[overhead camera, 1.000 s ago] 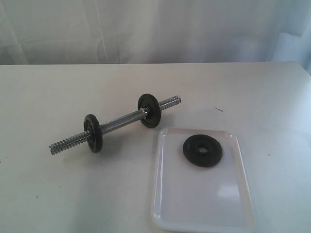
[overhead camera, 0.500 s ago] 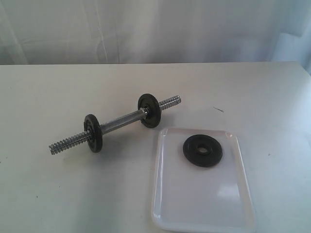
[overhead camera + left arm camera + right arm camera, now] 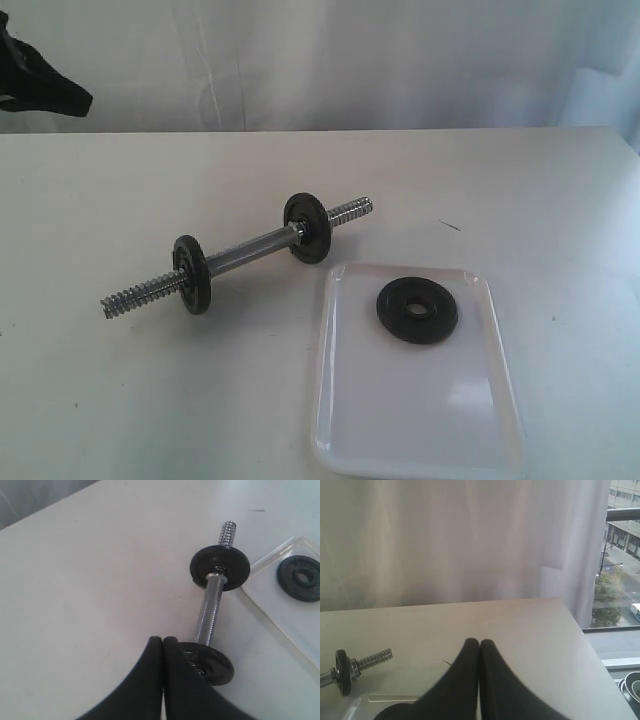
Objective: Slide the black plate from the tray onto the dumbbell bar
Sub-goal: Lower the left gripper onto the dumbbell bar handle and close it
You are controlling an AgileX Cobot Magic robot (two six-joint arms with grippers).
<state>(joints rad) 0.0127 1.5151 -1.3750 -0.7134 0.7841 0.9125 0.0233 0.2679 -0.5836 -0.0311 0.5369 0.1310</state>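
Right gripper [image 3: 479,641]: both fingers are pressed together and hold nothing. It hangs over the right side of the white table [image 3: 150,400], and the exterior view does not show it.

Left gripper [image 3: 162,640]: its fingers are likewise closed and empty. It is moving in high up, to the left of the short chrome steel dumbbell bar [image 3: 255,250]. Only a dark part of the left arm [image 3: 40,85] shows, at the far left edge.

The small round black plate [image 3: 417,311] of metal, with a central hole, lies flat in the far half of the glossy white rectangular plastic tray [image 3: 400,420], at near right. It is not yet touched.

The bar lies slantwise to the left of the tray, running from near left to far right. It rests on two black discs [image 3: 307,227] already threaded on it. Its far right thread is the end closer to the tray.

Recommendations for the pickup:
- Spread the right fingers before you descend.
- The plate lies flush on a slick surface and will likely skid, so take it across the rim or with one finger through the hole.
- Lift straight up to clear the low rim.
- Steady the bar with the left gripper, since it may roll on its discs.
- Turn the plate upright and line its hole up with the bar's axis before you push it on.
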